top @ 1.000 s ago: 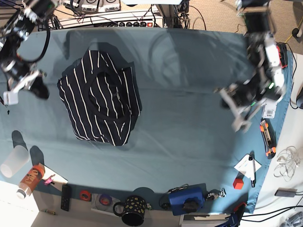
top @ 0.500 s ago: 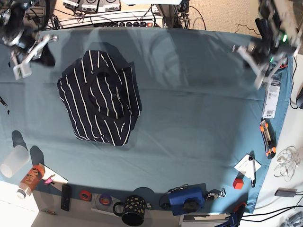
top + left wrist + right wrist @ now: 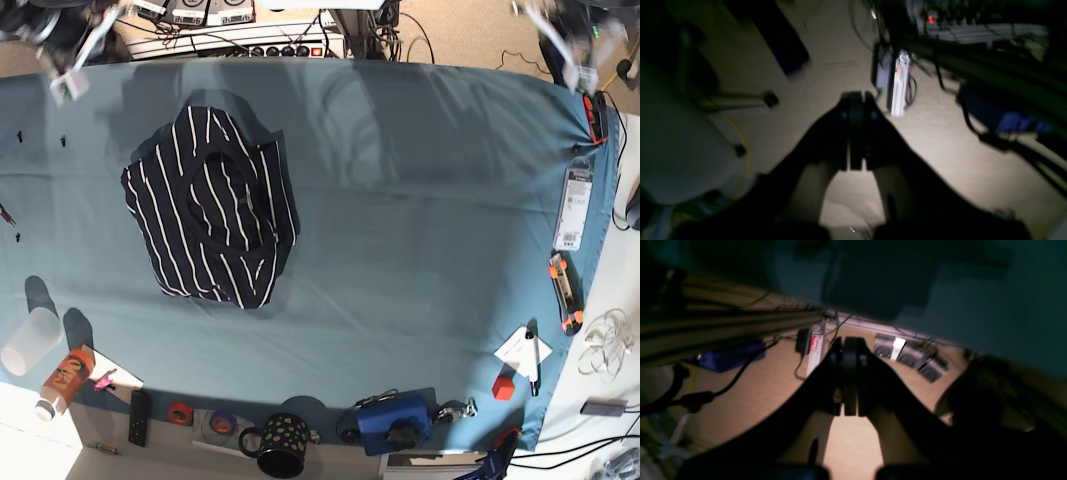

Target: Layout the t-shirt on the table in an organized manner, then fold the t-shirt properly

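Showed the left gripper [image 3: 856, 133] shut, dark fingers pressed together, holding nothing. Hung over beige carpet [image 3: 940, 140], blurred and dim. Took in a pale upright post [image 3: 898, 86] just beyond the fingertips, a yellow cable [image 3: 741, 146] at left, and dark cables [image 3: 973, 76] at upper right.

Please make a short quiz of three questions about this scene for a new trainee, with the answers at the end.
1. True or false: the t-shirt lies spread flat with both sleeves out.
2. Multiple choice: where does the t-shirt lie on the table in the base view? A) left half B) right half C) hanging over the near edge
3. Fill in: in the wrist views, the left tool and the right tool are both ____ and hold nothing.

Key:
1. False; it is folded into a compact bundle.
2. A
3. shut
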